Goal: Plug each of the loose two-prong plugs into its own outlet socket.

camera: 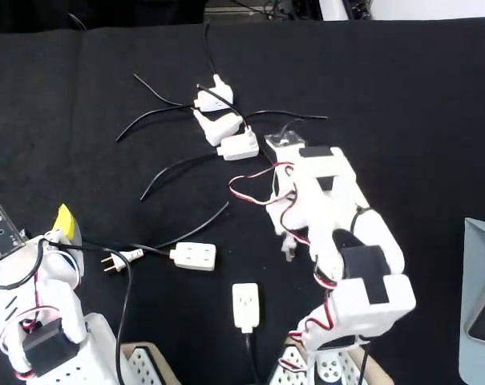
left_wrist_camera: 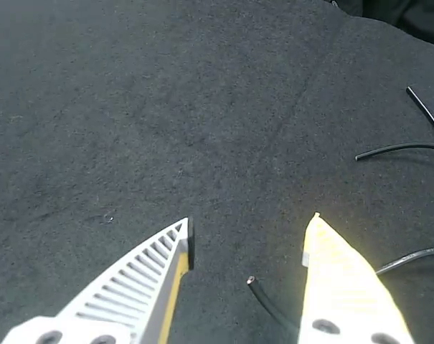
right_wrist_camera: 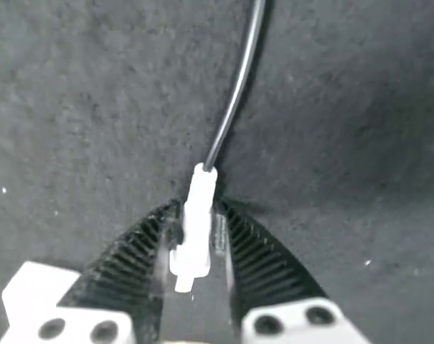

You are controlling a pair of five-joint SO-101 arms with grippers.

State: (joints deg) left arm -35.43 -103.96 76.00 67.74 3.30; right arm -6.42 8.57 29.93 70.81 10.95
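Plug [right_wrist_camera: 194, 229] pinched between right gripper [right_wrist_camera: 196, 208] fingers, black cord [right_wrist_camera: 234, 93] trailing off, near black cloth [camera: 402, 96] middle, white socket [camera: 196, 256] at its nine o'clock, second socket [camera: 245, 305] at seven, left gripper [left_wrist_camera: 249, 229] spread wide at eight o'clock edge.

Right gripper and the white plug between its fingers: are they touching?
Touching. The right wrist view shows the right gripper closed on the white plug, a finger pressed against each side with no gap; the black cord trails away.
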